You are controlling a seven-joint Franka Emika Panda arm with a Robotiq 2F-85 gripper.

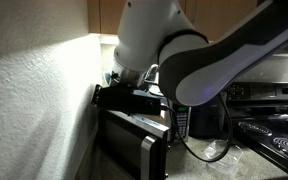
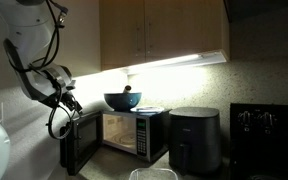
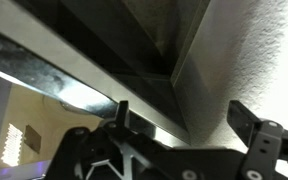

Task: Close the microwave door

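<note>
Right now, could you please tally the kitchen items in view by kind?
Microwave: 1
Blue bowl: 1
Black air fryer: 1
Black stove: 1
Clear plastic container: 1
Total: at least 5

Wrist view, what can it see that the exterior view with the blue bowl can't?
Only the wrist view shows the gripper with fingers apart, close by a silver-grey edge, probably the door's. Only the exterior view shows the whole microwave, its open microwave door, the blue bowl on top and the black air fryer. Both show the gripper and the bumpy white wall.
</note>
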